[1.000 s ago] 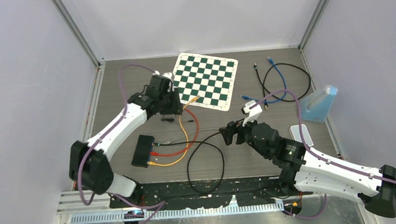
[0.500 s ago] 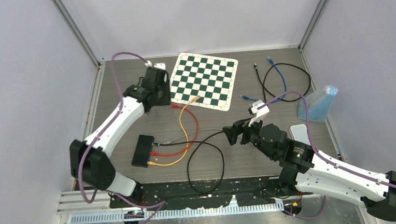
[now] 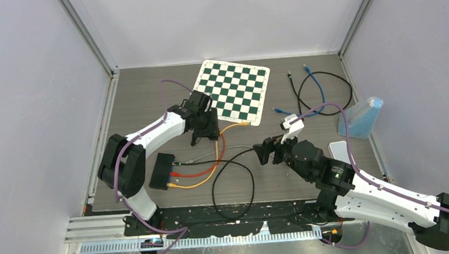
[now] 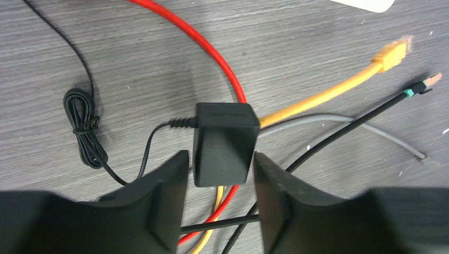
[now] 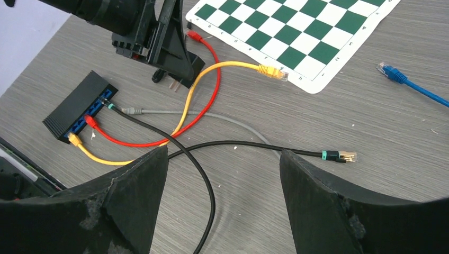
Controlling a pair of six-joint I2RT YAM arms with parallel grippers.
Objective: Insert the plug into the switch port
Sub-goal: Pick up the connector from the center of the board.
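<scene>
The table point(image 3: 144, 102) has a grey wood-grain surface. A green-and-white chessboard mat point(image 3: 232, 91) lies flat at far centre. A black switch point(image 3: 162, 170) lies near left. To its right, a red cable point(image 5: 219, 79), a yellow cable point(image 5: 233, 64), a grey cable point(image 5: 185, 112) and a black cable point(image 5: 238, 142) lie crossing each other. A blue cable point(image 3: 319, 89) lies at far right.

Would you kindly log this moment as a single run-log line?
left claw: astride black power adapter, grip unclear | right claw: open, empty, above black cable | switch: apart from both claws
</scene>
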